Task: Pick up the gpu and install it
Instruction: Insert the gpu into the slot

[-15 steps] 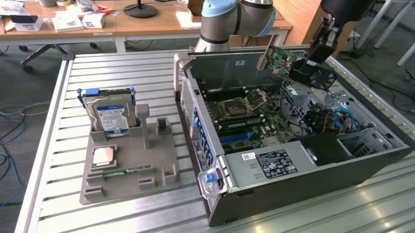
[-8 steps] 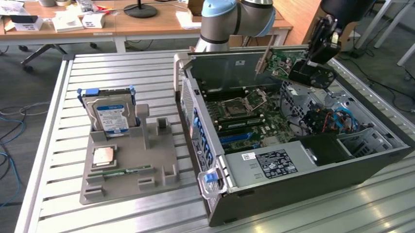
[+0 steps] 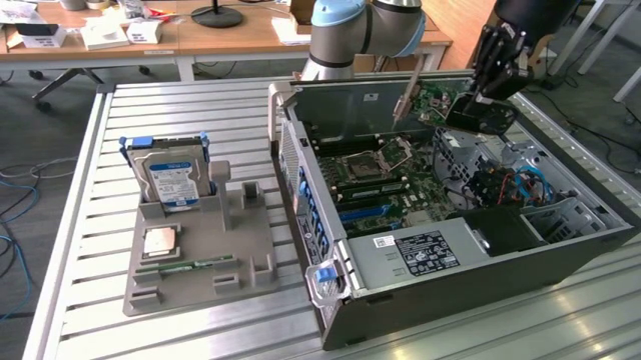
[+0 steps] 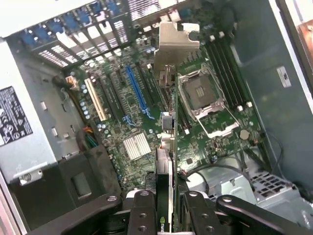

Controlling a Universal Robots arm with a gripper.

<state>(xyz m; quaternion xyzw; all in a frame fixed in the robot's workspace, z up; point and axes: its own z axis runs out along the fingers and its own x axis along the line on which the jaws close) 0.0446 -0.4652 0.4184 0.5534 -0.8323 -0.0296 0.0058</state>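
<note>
edgewise, black fingers (image 4: 145, 211) pinch the thin gpu (image 4: 169, 142).

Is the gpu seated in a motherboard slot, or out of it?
Out. The gripper holds the gpu edge-on above the motherboard, clear of it; the long blue slot is empty.

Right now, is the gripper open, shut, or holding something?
The gripper: shut on the gpu, which it holds edge-on above the motherboard.
</note>
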